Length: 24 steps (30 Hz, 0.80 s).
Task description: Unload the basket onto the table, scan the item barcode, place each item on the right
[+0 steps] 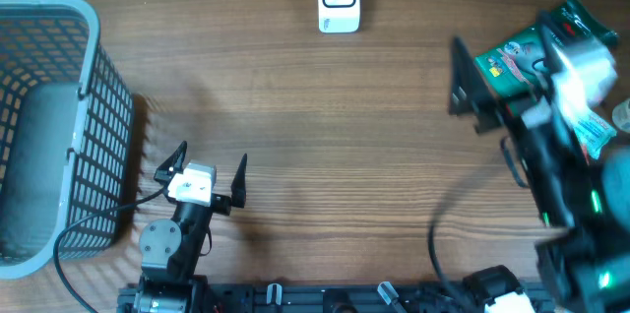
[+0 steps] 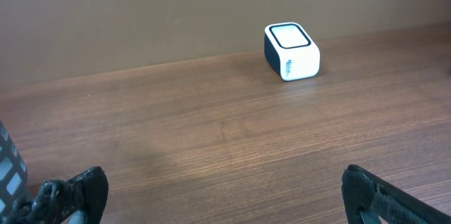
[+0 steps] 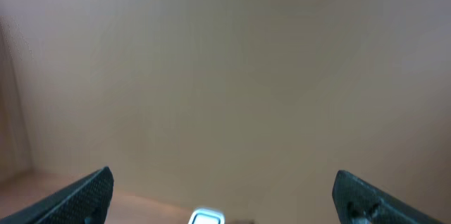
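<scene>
Scanner [image 1: 338, 0], a small white box with a dark-rimmed window, sits at the far middle of the wooden table [image 1: 345, 126]. To the right of the scanner and a little nearer the robot lies the green packet [image 1: 504, 65], the item to be scanned. The right arm covers much of it, so it only seems to rest flat on the table. The right gripper [image 3: 222, 182] stands above that spot with its jaws spread wide and nothing between them. Its camera looks past the fingers [image 3: 84, 196] at a blurred wall, with the scanner's top just showing at the bottom edge. The left gripper [image 1: 211, 156] is well to the near left of the scanner, likewise released and empty, facing it across bare wood. A grey mesh basket [image 1: 110, 126] stands farther left of the scanner, close beside the left gripper.
</scene>
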{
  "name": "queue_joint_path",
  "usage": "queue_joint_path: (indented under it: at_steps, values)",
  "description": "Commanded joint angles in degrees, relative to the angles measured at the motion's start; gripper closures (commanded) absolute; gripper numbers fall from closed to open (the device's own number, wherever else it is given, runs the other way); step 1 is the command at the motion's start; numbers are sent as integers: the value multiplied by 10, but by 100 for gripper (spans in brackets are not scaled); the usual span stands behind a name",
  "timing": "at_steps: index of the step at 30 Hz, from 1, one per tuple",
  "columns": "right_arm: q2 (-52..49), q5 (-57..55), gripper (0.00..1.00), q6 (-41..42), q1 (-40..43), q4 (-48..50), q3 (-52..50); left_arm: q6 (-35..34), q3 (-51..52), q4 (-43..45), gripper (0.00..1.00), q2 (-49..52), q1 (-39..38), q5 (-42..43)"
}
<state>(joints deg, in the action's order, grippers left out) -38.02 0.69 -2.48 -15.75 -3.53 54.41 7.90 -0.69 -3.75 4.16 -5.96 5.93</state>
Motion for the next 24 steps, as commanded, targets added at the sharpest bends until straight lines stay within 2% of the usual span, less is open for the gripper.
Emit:
queue_joint_path:
  at_steps: [1,4,9,15,24]
  values:
    - [127,68,0,34,72,40,-134,7,3,0,0,-3,-3,7]
    - [240,71,0,87,132,69,-222,7,3,0,0,-3,-3,7]
    - [336,78,0,89,160,131,-309,7,3,0,0,-3,-3,7]
    - [379,78,0,91,160,219,-393,7,3,0,0,-3,-3,7]
    - [378,31,0,102,164,258,-472,7,3,-1,0,-3,-3,7]
